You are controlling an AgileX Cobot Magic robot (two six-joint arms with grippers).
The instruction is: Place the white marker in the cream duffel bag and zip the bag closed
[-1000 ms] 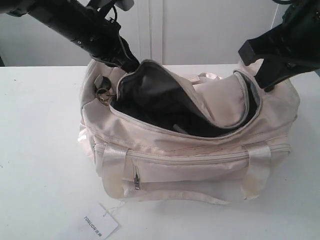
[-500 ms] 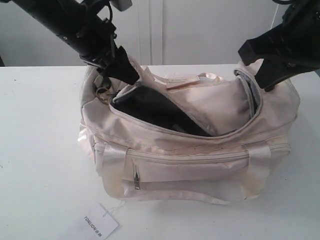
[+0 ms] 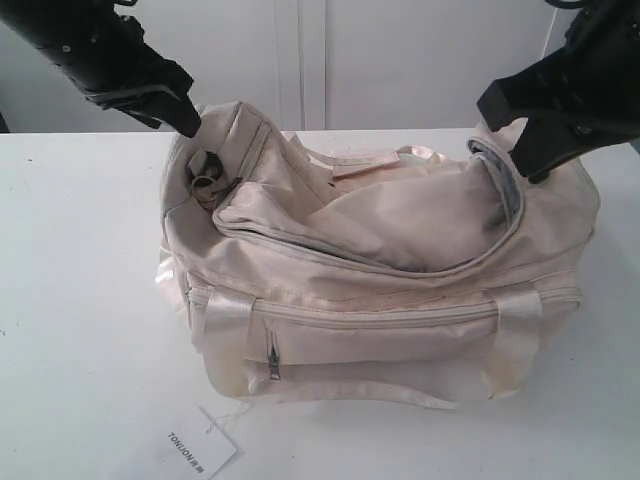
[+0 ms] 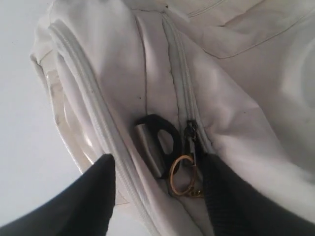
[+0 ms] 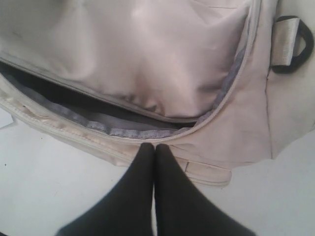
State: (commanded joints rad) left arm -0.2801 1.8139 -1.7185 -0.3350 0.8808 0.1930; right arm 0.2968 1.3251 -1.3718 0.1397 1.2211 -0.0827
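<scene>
A slack flap (image 3: 400, 220) hides the inside of the cream duffel bag (image 3: 400, 345), zipper (image 5: 123, 132) part undone; left claw (image 4: 158, 164) spread, right claw (image 5: 154, 147) pinched closed.

The cream duffel bag (image 3: 380, 300) sits upright, unzipped along its curved top, flap sagging.

- You cannot see into the cream duffel bag (image 3: 380, 300): its top flap (image 3: 400, 215) lies over the opening, and the right wrist view shows only a dark slit.
- The left gripper (image 4: 158, 164) shows as blurred fingers, cut off by the picture's edge.
- You cannot tell whether the right gripper (image 5: 153, 147), closed at the zipper edge (image 5: 147, 132), pinches fabric.
- The hang tag (image 3: 197, 450) runs off the bottom edge.
</scene>
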